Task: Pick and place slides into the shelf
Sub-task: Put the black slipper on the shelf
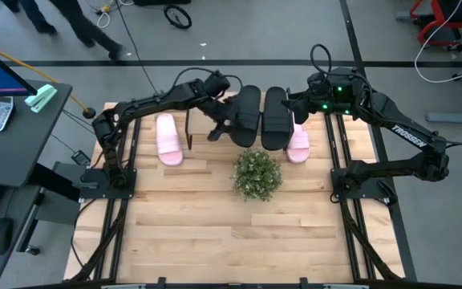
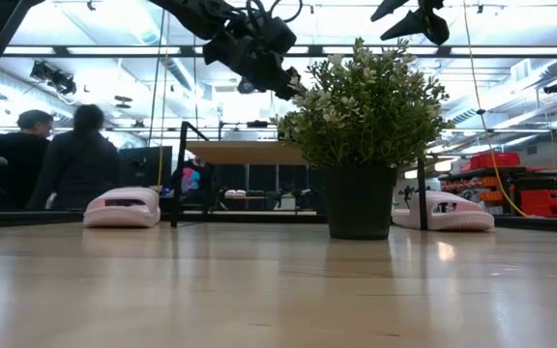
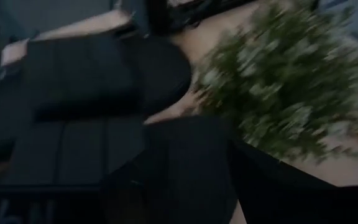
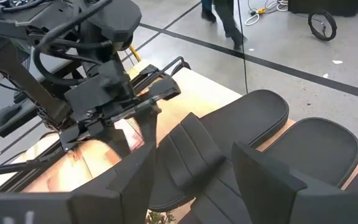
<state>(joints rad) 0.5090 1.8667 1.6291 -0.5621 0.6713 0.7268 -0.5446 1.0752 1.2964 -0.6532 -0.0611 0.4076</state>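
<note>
From above, we are reading "TROSSEN" on right arm [image 1: 411, 138]; black slides [image 1: 255, 112] lying atop shelf [image 1: 215, 112], pink slides [image 1: 168, 139] flanking. Right gripper [image 1: 289, 106] gaping, empty. Left gripper [image 1: 215, 132]: grip unclear. Low view: bushy plant [image 2: 361, 106].

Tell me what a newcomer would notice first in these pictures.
Two black slides sit side by side on the shelf at the table's far edge, both arms' tools close over them. In front stands a bushy potted plant, with one pink slide at each side of the shelf.
</note>
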